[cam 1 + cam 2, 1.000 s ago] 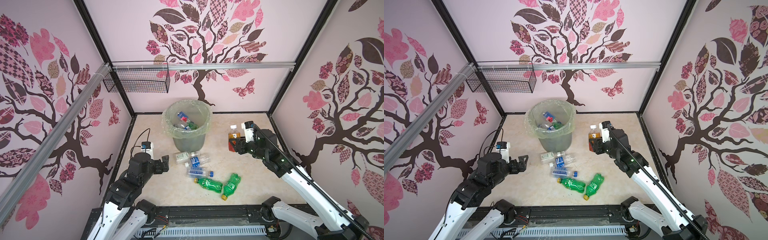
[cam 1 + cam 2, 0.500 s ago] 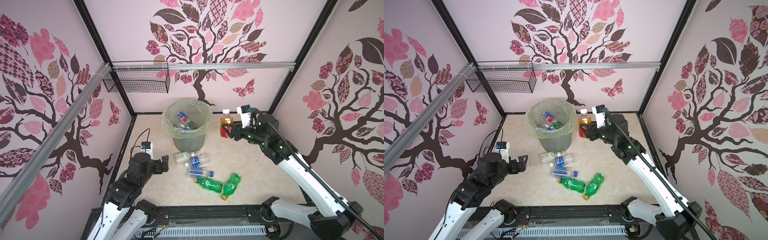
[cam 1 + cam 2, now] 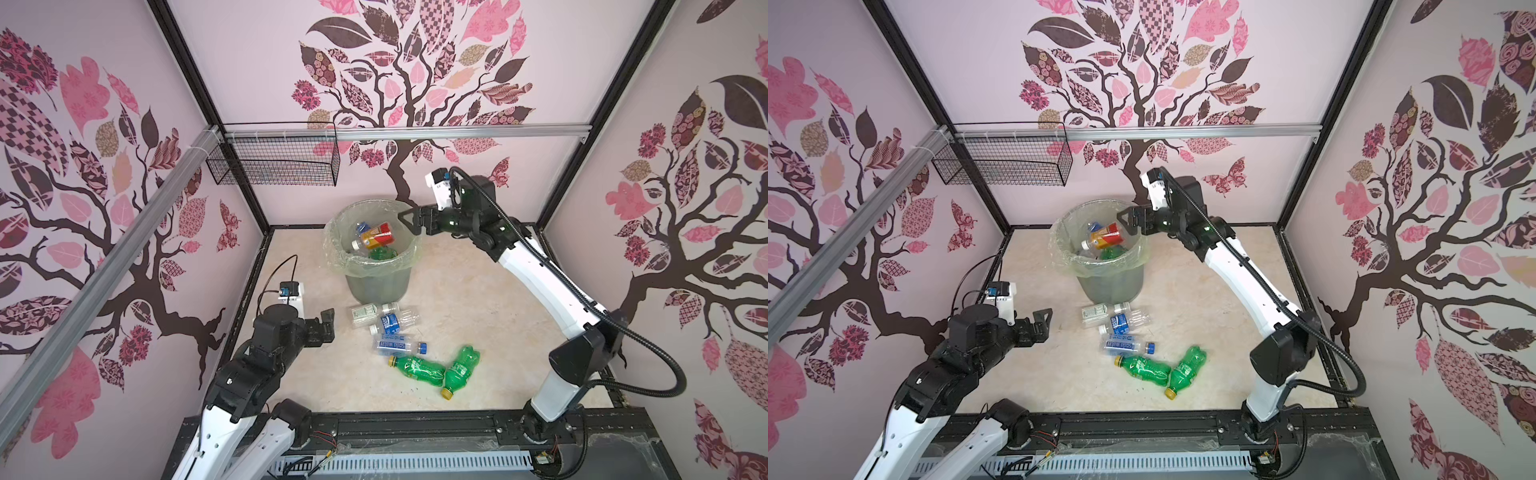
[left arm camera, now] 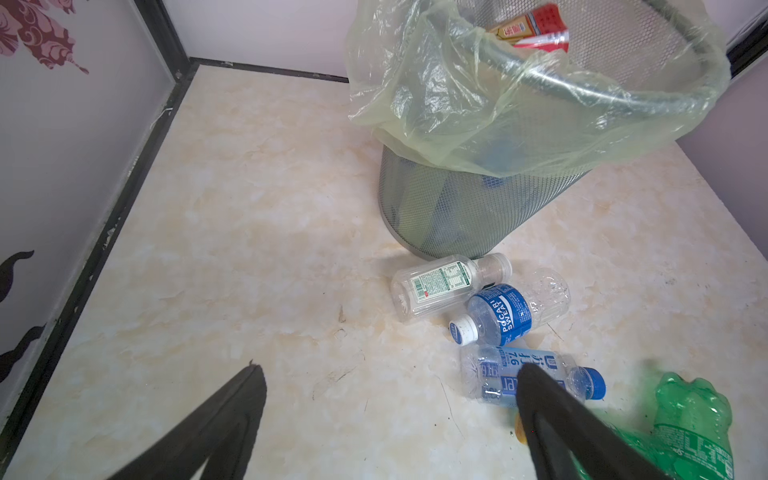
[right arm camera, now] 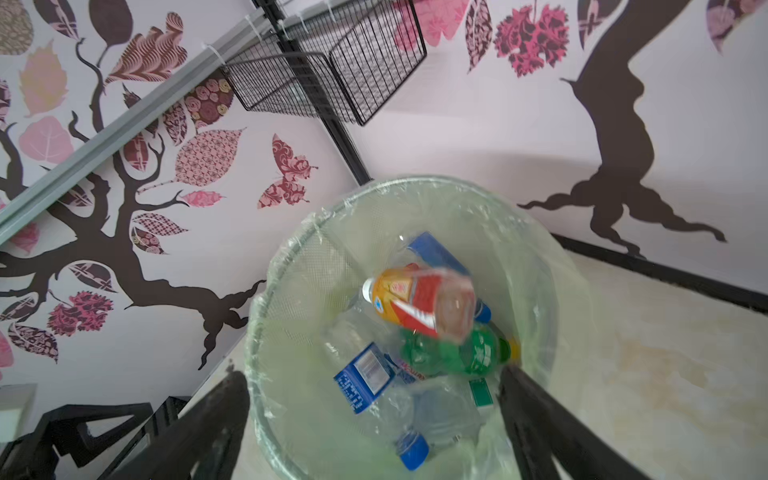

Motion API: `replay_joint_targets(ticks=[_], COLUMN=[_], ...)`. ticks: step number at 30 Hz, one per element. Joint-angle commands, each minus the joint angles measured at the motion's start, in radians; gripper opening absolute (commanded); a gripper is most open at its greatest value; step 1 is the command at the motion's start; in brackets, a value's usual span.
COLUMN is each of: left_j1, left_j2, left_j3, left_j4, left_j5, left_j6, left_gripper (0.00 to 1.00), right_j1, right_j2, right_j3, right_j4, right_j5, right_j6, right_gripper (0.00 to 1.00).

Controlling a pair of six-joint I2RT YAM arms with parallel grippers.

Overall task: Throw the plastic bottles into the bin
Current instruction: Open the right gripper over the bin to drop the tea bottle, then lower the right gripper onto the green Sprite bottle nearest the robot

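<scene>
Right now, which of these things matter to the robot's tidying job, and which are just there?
Part of the job: the bin; the amber bottle inside it; on the floor, the white-labelled bottle, two blue-labelled bottles, two green bottles.
Just there: the black wire basket; the tree pattern on the walls.

An amber bottle (image 5: 419, 301) over the lined bin (image 5: 291, 266)
Red-labelled and blurred (white cap showing), it touches neither finger of the right claw (image 5: 372, 372), spread wide; a green bottle (image 5: 453, 353) and a blue-labelled bottle (image 5: 365, 376) lie beneath.
</scene>
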Motion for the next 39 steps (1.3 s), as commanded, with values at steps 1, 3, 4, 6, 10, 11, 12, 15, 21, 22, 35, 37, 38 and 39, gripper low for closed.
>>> replay_joint_targets(ticks=[1, 3, 4, 6, 10, 11, 12, 15, 21, 22, 35, 37, 38, 39], left_j1=[0.005, 0.005, 0.005, 0.005, 0.005, 0.005, 0.005, 0.005, 0.005, 0.005, 0.005, 0.005, 0.005, 0.005], left_j2=[0.007, 0.017, 0.023, 0.035, 0.056, 0.058, 0.057, 0.057, 0.037, 0.030, 0.009, 0.011, 0.008, 0.004], left_j3=[0.040, 0.040, 0.038, 0.036, 0.036, 0.033, 0.027, 0.012, -0.015, -0.022, -0.059, -0.057, -0.055, -0.055], left_j4=[0.004, 0.021, 0.033, 0.053, 0.075, 0.080, 0.086, 0.095, 0.076, 0.074, 0.071, 0.068, 0.066, 0.065], left_j5=[-0.010, -0.005, -0.004, -0.004, -0.014, -0.016, -0.017, -0.016, -0.017, -0.020, -0.029, -0.028, -0.028, -0.028], left_j6=[0.019, 0.018, 0.018, 0.020, 0.025, 0.026, 0.028, 0.030, 0.031, 0.030, 0.020, 0.019, 0.019, 0.017], left_gripper=[0.98, 0.98, 0.98, 0.98, 0.98, 0.98, 0.98, 0.98, 0.98, 0.98, 0.98, 0.98, 0.98, 0.98], right_j1=[-0.004, -0.004, -0.004, -0.004, -0.004, -0.004, -0.004, -0.004, -0.004, -0.004, -0.001, 0.002, 0.007, 0.016], right_j2=[-0.198, -0.286, -0.326, -0.408, -0.547, -0.577, -0.603, -0.647, -0.724, -0.734, -0.758, -0.742, -0.736, -0.728], right_j3=[-0.114, -0.202, -0.242, -0.327, -0.488, -0.531, -0.579, -0.695, -0.881, -0.910, -1.159, -1.184, -1.199, -1.215], right_j4=[-0.010, -0.036, -0.055, -0.111, -0.255, -0.275, -0.295, -0.362, -0.438, -0.454, -0.380, -0.335, -0.315, -0.292], right_j5=[0.064, 0.123, 0.158, 0.238, 0.344, 0.348, 0.353, 0.355, 0.305, 0.296, 0.130, 0.095, 0.083, 0.076], right_j6=[-0.007, 0.009, 0.022, 0.054, 0.110, 0.120, 0.137, 0.197, 0.282, 0.291, 0.386, 0.414, 0.426, 0.441], right_gripper=[0.96, 0.96, 0.96, 0.95, 0.94, 0.94, 0.94, 0.94, 0.94, 0.93, 0.90, 0.90, 0.90, 0.90])
